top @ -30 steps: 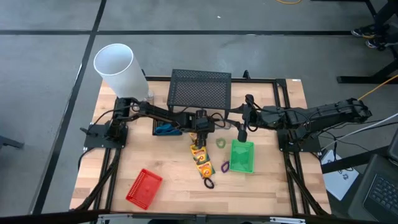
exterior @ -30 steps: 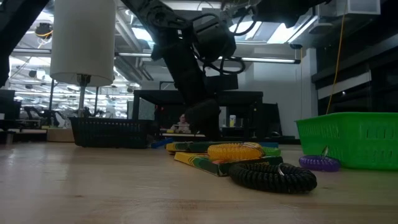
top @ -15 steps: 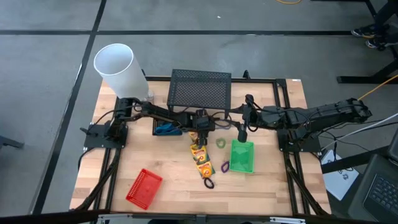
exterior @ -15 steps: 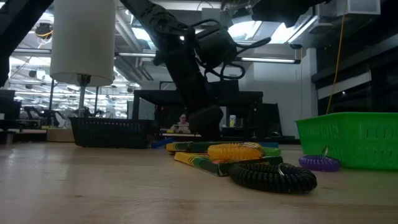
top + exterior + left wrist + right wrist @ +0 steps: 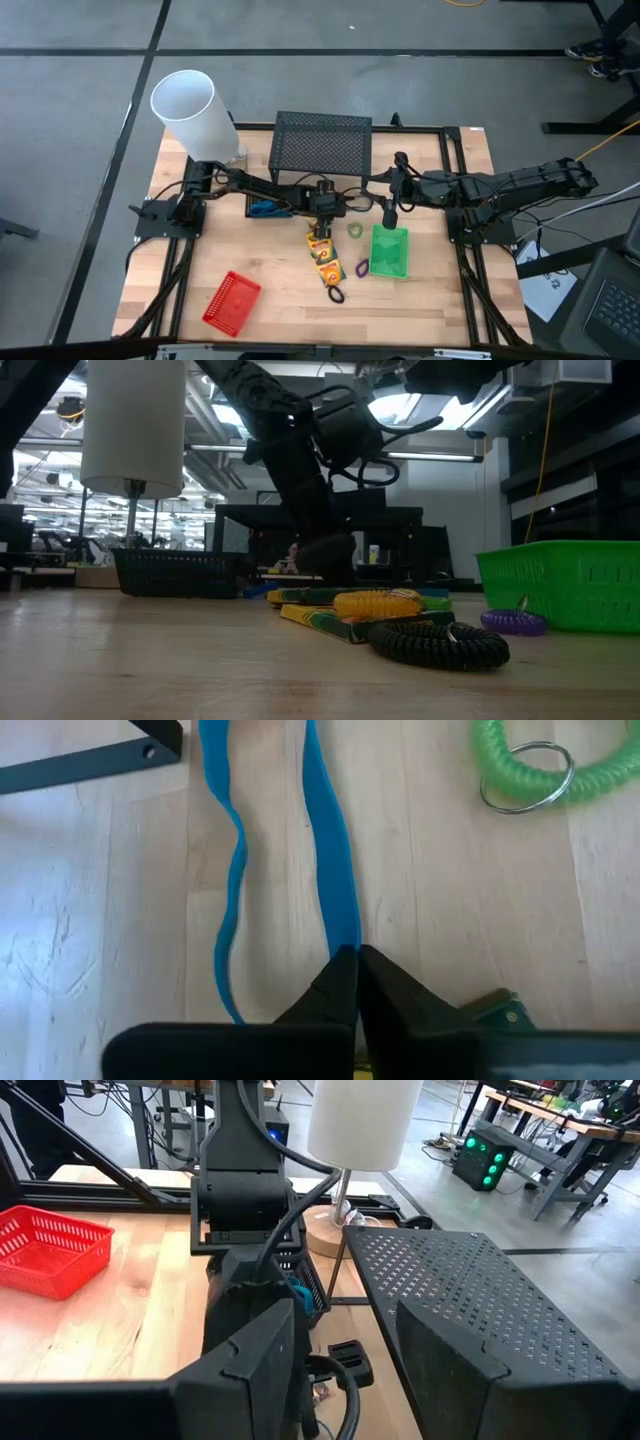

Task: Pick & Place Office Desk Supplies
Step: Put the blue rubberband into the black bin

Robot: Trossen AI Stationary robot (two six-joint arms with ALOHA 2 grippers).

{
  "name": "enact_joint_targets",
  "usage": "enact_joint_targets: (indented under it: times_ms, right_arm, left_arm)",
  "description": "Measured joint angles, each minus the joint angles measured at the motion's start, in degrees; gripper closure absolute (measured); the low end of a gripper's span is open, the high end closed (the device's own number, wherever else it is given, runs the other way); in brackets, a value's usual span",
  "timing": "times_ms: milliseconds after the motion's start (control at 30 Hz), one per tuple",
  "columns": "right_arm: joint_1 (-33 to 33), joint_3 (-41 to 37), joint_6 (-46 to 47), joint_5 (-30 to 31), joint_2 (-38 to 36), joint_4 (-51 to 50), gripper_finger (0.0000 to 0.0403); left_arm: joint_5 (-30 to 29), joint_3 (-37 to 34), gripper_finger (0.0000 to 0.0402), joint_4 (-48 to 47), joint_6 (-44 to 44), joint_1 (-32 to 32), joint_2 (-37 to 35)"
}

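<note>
From above, a wooden table [image 5: 200, 260] stands on grey floor. The low view looks into a workshop hall. In the left wrist view, the left gripper [image 5: 357, 982] is clenched on the blue strap [image 5: 330, 850]. The right gripper [image 5: 345, 1370] stands released above the table.

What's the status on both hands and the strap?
Left hand shut on the blue strap, mid-table. Right hand open, idle above the green basket. Crayon boxes right beside the left hand; green loop clear.
</note>
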Motion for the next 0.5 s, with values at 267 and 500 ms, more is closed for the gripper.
enact_joint_targets:
  times_ms: [267,500]
  right_arm:
    - [0.00,0.00,-0.01,0.00,0.00,-0.16,0.0222]
    - [0.00,-0.02,0.00,0.00,0.00,-0.50,0.0222]
  left_arm:
    - [-3.84,-0.05,0.0399,-1.07,1.96,-2.17,-5.88]
    - [-10.77,0.06,0.0399,-9.15,1.86,-3.96,-12.40]
